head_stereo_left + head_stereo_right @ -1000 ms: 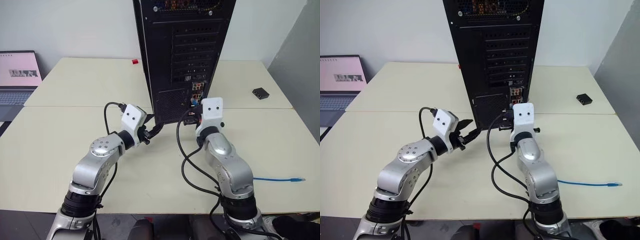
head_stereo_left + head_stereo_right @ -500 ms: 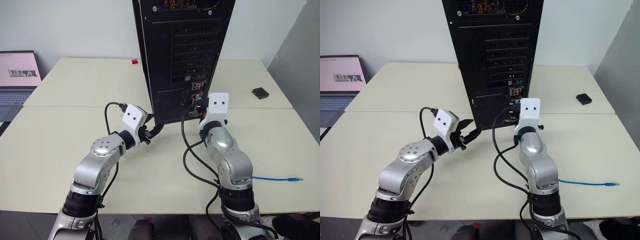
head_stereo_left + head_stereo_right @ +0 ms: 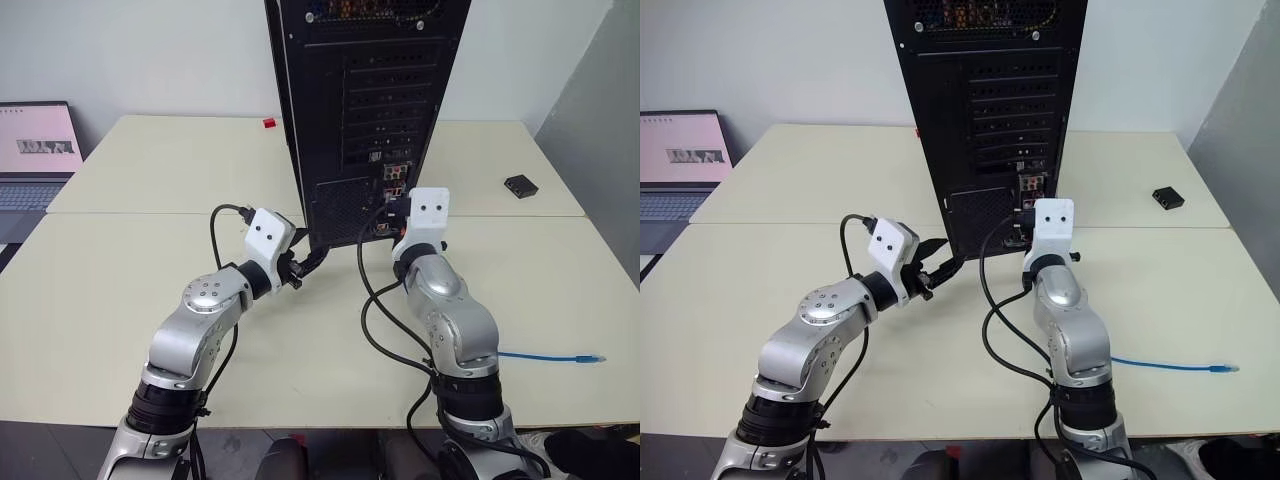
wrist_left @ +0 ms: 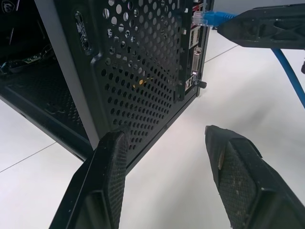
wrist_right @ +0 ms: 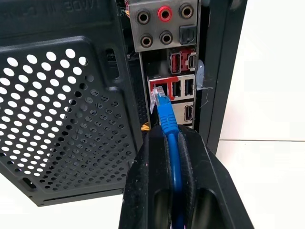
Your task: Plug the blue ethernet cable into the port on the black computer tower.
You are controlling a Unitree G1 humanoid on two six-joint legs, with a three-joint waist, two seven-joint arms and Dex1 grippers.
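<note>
Right wrist view has the right gripper [image 5: 167,138] pinching the blue ethernet cable [image 5: 165,113], plug nosing toward the port [image 5: 158,89] at 12 o'clock for insertion, while the left gripper [image 4: 167,138] sits open by the black computer tower [image 4: 138,71], probably to brace it.

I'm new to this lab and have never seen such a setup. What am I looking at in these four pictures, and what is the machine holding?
It is a humanoid robot with two arms, each ending in a two-fingered black gripper. The two wide pictures come from cameras in its head, looking down over its arms. The two close-ups come from cameras on its wrists.

On the pale table stands the black computer tower, its rear facing the robot. A small black box and a little red object also lie there, and a laptop sits off to the left.

The right gripper is shut on the blue ethernet cable, with the plug right at the port. The cable's other end trails across the table. The left gripper is open and empty beside the tower's lower corner.
</note>
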